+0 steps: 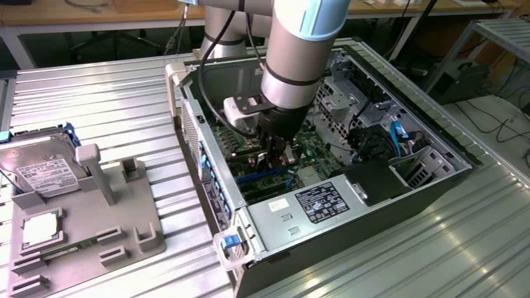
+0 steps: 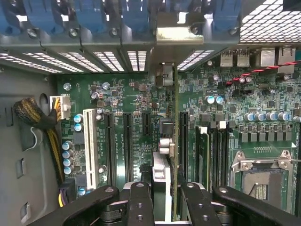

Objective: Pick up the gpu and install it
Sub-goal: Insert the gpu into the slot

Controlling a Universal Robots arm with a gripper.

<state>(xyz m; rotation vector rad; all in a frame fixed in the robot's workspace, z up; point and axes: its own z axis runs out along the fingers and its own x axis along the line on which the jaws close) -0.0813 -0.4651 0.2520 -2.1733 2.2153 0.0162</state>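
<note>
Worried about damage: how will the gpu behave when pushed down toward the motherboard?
Likely stiff: the gpu stands straight, edge-on, in the claw. Probably light, being thin. Possibly fragile: a skewed push against the motherboard could strain it.

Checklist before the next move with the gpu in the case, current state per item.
1. gpu gripped between the fingers of the gripper: ok.
2. Card edge-on above the motherboard, in line with its slots: ok.
3. Card seated in a slot: cannot tell.
4. Memory modules beside the card, apart from it: ok.
5. Cable bundle away from the card: ok.
6. Arm clear of the walls of the case: ok.
</note>
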